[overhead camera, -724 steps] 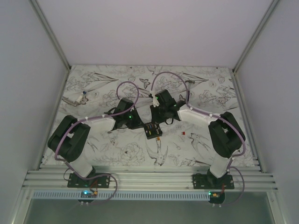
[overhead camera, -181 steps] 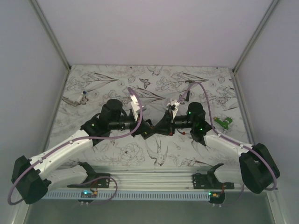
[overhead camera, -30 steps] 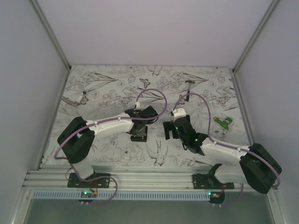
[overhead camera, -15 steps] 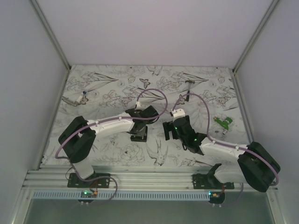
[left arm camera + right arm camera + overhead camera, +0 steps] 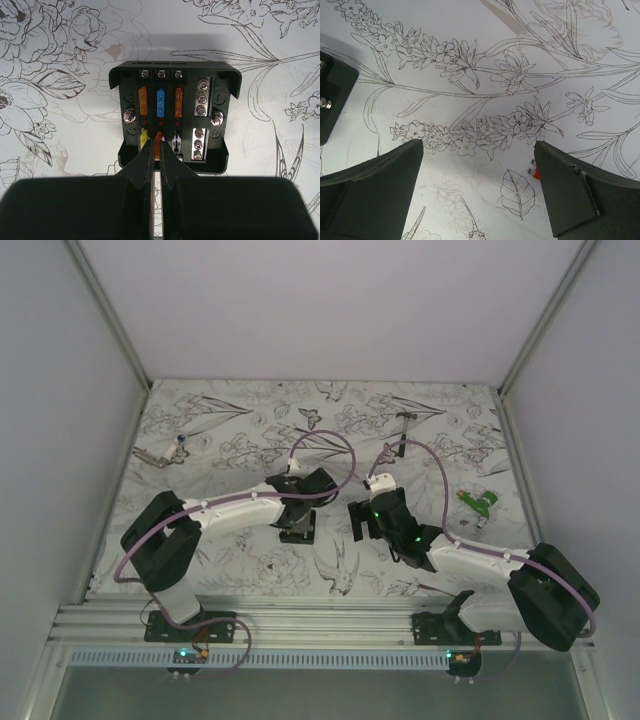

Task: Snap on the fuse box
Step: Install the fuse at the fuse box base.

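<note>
Fuse box [image 5: 298, 531]: lying face up, middle of the top view;
Left gripper [image 5: 158, 146]: fingers [image 5: 144, 162] pinching shut, poking an orange fuse [image 5: 159, 137], maybe pushing it in;
Right gripper [image 5: 479, 150]: hanging wide open, empty, nearby.

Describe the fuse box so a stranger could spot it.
On the flower-printed white tabletop, look mid-table under the left arm's end effector. There lies a small black plastic fuse box; unlike the green object far right, its open face shows orange, blue and yellow fuses beside silver screws.
</note>
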You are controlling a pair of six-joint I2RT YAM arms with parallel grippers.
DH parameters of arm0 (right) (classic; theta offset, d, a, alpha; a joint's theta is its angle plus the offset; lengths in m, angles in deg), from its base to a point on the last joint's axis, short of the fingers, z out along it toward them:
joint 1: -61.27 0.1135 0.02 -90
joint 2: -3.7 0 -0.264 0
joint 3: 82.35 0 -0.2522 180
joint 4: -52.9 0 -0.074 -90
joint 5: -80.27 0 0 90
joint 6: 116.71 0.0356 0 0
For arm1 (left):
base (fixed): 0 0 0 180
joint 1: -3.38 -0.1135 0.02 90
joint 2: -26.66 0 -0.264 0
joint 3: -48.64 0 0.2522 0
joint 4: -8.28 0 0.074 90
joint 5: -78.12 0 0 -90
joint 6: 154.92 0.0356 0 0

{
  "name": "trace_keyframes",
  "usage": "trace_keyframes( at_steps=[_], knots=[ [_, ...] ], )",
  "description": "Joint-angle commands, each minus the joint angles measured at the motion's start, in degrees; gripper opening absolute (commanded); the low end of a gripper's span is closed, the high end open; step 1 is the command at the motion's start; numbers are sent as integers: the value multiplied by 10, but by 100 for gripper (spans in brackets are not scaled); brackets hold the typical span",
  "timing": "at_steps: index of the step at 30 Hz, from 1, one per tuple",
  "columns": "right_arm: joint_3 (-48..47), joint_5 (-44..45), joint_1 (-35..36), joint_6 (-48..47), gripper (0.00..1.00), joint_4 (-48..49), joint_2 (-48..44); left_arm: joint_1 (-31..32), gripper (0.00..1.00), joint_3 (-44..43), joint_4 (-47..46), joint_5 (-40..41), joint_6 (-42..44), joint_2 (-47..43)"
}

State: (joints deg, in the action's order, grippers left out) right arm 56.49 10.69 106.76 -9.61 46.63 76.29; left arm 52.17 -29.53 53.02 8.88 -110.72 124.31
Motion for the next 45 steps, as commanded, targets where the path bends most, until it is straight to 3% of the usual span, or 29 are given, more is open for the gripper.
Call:
trace_keyframes(
  at_steps=[1,27,45],
  knots=[
    [-11,-1,-4,-6,99,21,2,9,0,40,25,-23,-19,13],
    [-8,-6,-4,-6,99,20,-12,-5,0,11,25,-37,33,32],
    [-7,-15,-4,-3,99,22,-13,16,0,62,21,-17,-43,2]
  ],
)
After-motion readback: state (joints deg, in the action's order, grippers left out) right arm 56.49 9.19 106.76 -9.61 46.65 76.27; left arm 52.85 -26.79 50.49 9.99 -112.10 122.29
